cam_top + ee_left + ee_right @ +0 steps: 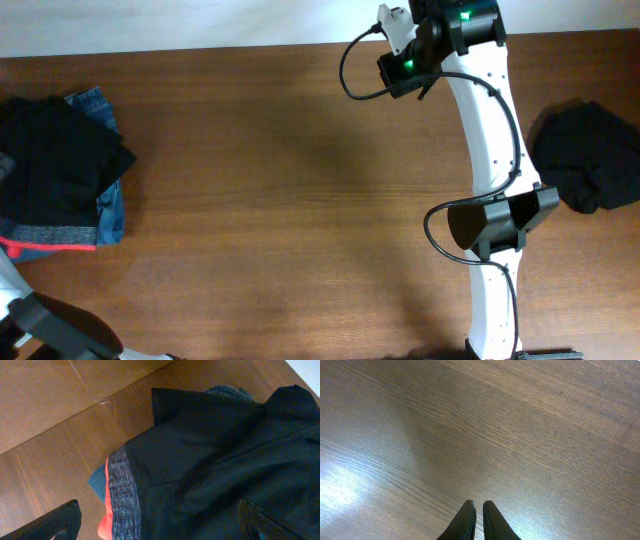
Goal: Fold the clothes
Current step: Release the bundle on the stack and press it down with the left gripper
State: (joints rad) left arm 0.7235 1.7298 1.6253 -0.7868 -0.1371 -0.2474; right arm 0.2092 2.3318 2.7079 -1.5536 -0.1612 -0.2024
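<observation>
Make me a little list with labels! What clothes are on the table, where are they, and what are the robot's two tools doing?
black trousers: at the table's left edge, lying on the jeans
jeans: underneath, blue edges peeking out
dark cloth: heap at the right edge
left tool: open, above the trousers, holding nothing
right tool: shut, empty, over bare table

Wooden table [290, 180]: jeans [112, 215], black garment [590, 160]
</observation>
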